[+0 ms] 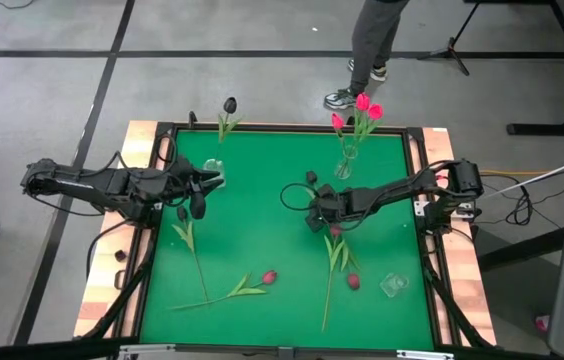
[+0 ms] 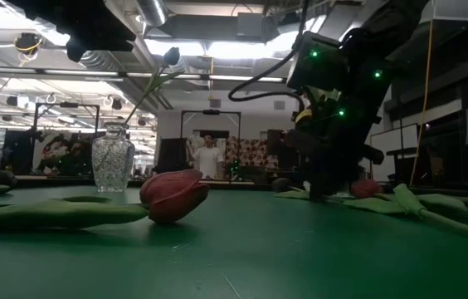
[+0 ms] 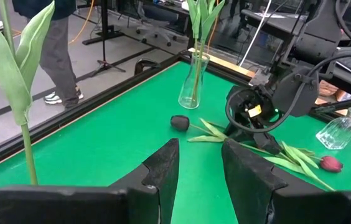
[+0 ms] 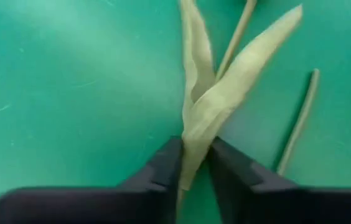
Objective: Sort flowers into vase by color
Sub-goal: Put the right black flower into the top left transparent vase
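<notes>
Several flowers lie flat on the green table: a dark-headed one, a pink one, a maroon one and another dark one. A glass vase at the far edge holds pink flowers. A second vase holds a dark flower. My right gripper is down at the table mid-right, closing on a flower's leaves. My left gripper hangs open over the table's left, holding nothing. My right gripper is closing around the pale green leaves where they join at their base, between its two fingers. The fingers come steeply from above, slanting from the table's right. The flower lies on the table. Its head is outside the wrist view, so its colour cannot be told.
An empty glass vase lies on its side near the front right, a loose maroon bud beside it. A second stem lies close beside these leaves. A person stands beyond the far edge.
</notes>
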Motion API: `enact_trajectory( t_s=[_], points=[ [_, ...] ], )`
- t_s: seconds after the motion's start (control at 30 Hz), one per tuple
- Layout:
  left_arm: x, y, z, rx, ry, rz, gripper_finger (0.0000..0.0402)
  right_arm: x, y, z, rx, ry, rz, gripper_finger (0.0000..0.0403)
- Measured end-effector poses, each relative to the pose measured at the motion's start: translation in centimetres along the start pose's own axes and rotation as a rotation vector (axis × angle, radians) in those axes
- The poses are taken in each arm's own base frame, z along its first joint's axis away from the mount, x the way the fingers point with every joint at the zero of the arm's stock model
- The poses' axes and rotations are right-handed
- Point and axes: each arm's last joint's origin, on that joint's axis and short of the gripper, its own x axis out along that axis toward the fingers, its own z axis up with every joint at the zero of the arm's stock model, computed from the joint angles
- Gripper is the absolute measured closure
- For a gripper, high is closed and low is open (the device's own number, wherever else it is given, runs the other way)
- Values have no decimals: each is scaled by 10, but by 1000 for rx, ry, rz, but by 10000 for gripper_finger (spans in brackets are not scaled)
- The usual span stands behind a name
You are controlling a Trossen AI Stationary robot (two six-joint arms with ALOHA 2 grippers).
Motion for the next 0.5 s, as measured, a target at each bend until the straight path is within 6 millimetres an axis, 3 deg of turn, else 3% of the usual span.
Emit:
enact_trajectory(
  t_s=[0.13,0.5],
  points=[
    [0,0,0,1,1,1,282,0,0,0,-2,-14,-6,389],
    [0,0,0,0,1,0,282,-15,15,23,-16,-163,36,390]
  ],
)
